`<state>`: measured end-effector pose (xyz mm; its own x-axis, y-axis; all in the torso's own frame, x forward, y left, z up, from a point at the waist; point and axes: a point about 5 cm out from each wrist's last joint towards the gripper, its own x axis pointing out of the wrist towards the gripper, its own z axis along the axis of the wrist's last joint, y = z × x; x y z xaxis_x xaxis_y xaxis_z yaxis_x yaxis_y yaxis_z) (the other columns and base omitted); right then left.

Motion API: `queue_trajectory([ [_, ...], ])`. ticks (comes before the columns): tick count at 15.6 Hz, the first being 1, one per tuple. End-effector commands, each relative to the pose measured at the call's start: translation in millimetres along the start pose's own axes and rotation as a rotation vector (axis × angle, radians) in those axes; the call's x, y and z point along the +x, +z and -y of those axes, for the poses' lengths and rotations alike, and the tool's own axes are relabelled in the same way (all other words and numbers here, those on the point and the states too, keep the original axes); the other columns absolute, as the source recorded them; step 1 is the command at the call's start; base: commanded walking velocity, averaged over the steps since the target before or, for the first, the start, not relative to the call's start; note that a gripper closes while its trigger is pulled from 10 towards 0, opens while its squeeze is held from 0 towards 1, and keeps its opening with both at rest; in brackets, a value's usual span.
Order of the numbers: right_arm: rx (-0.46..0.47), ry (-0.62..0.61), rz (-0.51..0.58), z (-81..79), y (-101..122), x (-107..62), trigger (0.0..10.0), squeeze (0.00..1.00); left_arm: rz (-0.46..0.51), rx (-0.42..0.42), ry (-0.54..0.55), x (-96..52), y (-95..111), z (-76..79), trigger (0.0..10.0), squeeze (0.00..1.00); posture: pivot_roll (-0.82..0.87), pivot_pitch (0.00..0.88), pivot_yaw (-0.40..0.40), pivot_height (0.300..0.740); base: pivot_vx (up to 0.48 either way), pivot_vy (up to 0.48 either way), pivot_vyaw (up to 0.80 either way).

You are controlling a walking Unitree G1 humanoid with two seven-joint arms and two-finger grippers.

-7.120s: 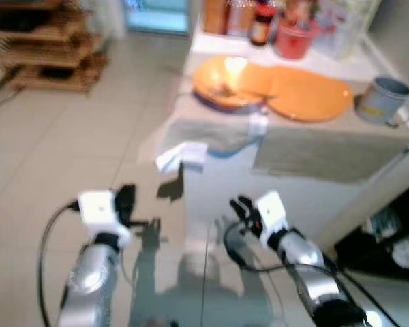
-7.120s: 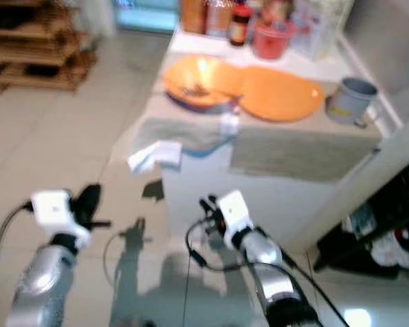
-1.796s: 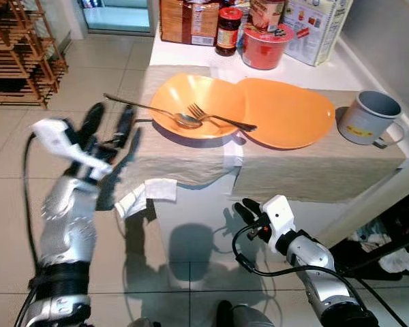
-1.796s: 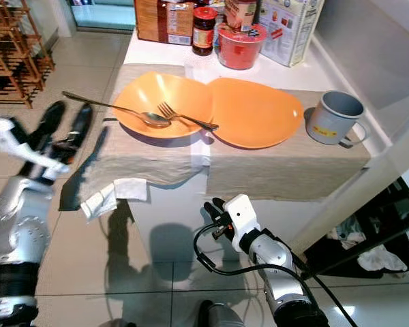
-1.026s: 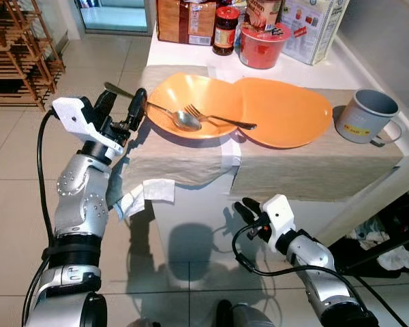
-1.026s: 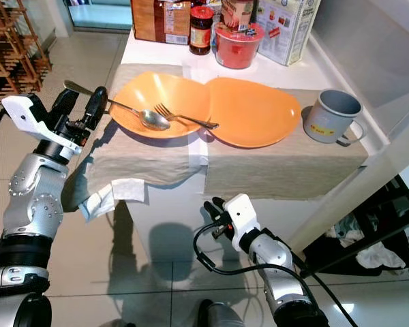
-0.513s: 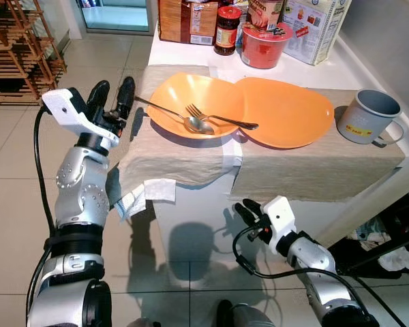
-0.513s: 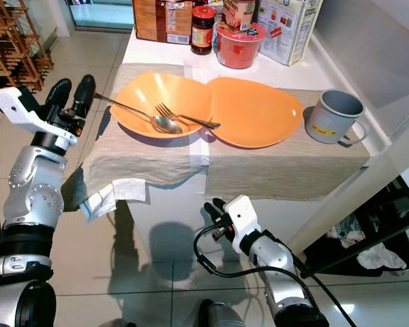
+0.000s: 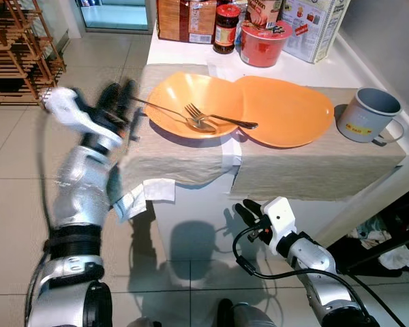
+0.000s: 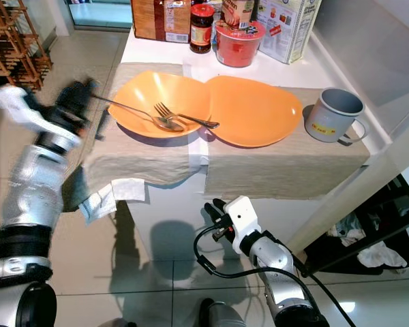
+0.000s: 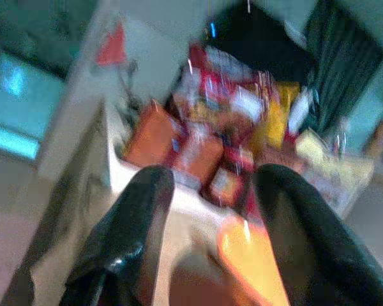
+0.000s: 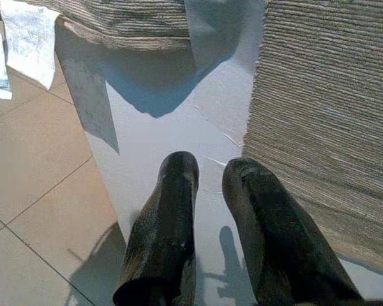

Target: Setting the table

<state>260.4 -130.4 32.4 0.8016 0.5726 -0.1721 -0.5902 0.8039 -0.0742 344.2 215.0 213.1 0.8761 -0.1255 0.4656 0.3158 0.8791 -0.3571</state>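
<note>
Orange plates are two here: the left plate (image 9: 191, 102) and the right plate (image 9: 286, 112), overlapping on the beige cloth (image 9: 184, 153) of the white counter (image 9: 191, 51). One spoon (image 9: 170, 114) and one fork (image 9: 218, 117) lie in the left plate, the spoon handle reaching over that plate's left rim. One grey mug (image 9: 368, 116) stands to the right of the right plate. The left gripper (image 9: 119, 99), blurred, is raised just left of the left plate with fingers apart and empty. The left wrist view adds boxes and jars behind the plates. The right gripper (image 10: 218, 214) hangs below the plates; its wrist view shows the fingers (image 12: 163, 217) a little apart before the counter's white front.
</note>
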Motion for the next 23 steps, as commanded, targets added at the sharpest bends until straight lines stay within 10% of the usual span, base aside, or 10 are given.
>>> queue_trajectory([
  [1, 0.004, -0.02, 0.008, 3.6, 1.8, -2.2, 10.0, 0.0, 0.083, 0.002, -0.02, 5.6, 25.2, 5.6, 10.0, 1.0, -0.08, 0.108, -0.021, 0.74, 0.0, 0.0, 0.0],
  [4, 0.007, -0.021, 0.007, 3.5, 1.7, -3.1, 10.0, 0.0, 0.145, -0.035, -0.006, 3.9, 55.3, 9.6, 10.0, 1.0, -0.08, 0.115, -0.02, 0.74, 0.0, 0.0, 0.0],
  [6, 0.006, -0.023, 0.008, 3.7, 2.3, -3.0, 10.0, 0.0, -0.079, -0.073, 0.155, -6.8, 18.4, -16.4, 10.0, 1.0, -0.08, 0.12, -0.019, 0.74, 0.0, 0.0, 0.0],
  [9, 0.002, -0.027, 0.007, 4.2, 2.6, -3.9, 10.0, 0.0, -0.244, -0.182, 0.174, -4.2, 2.3, -12.2, 10.0, 1.0, -0.08, 0.126, -0.021, 0.74, 0.0, 0.0, 0.0],
  [10, 0.001, -0.027, 0.007, 4.2, 2.7, -4.1, 10.0, 0.0, -0.2, -0.283, 0.138, 3.4, 12.3, -3.0, 10.0, 0.82, -0.08, 0.127, -0.022, 0.74, 0.0, 0.0, 0.0],
  [11, 0.002, -0.027, 0.006, 3.9, 2.4, -4.1, 10.0, 0.0, -0.198, -0.3, 0.124, 7.6, 18.4, 0.5, 10.0, 0.0, -0.08, 0.128, -0.02, 0.74, 0.0, 0.0, 0.0],
  [23, -0.003, -0.027, 0.005, 3.7, 2.3, -3.3, 10.0, 0.0, -0.294, -0.455, 0.175, 11.9, 21.1, 3.1, 10.0, 0.0, -0.08, 0.11, -0.015, 0.74, 0.0, 0.0, 0.0],
])
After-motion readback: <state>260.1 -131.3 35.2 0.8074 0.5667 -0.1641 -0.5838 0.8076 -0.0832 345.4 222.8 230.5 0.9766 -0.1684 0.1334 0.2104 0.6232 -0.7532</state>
